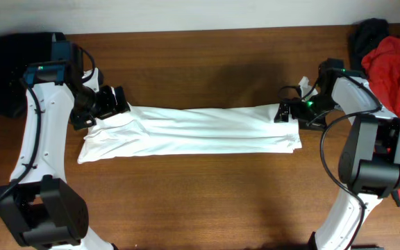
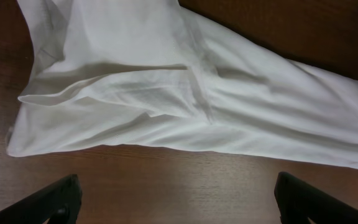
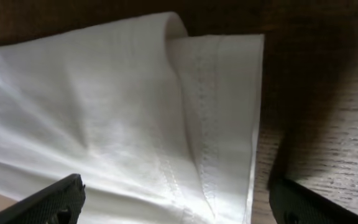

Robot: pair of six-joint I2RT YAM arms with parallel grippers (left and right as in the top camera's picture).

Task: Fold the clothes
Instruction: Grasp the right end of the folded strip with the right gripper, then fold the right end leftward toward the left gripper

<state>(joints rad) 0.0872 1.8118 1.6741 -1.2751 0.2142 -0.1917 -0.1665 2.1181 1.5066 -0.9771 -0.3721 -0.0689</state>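
The white T-shirt (image 1: pixel 193 130) lies on the wooden table, folded into a long band from left to right. My left gripper (image 1: pixel 114 102) is open at the band's upper left end; in the left wrist view its fingers (image 2: pixel 176 202) hang over bare wood beside the crumpled shirt end (image 2: pixel 166 99). My right gripper (image 1: pixel 285 111) is open at the band's upper right corner; in the right wrist view its fingers (image 3: pixel 179 202) straddle the stitched hem (image 3: pixel 204 149). Neither holds fabric. No striped mark shows.
A dark garment (image 1: pixel 5 69) lies at the table's far left edge. A red garment (image 1: pixel 394 76) and a black one (image 1: pixel 368 35) are piled at the right edge behind the right arm. Bare wood (image 1: pixel 200 201) lies in front of the shirt.
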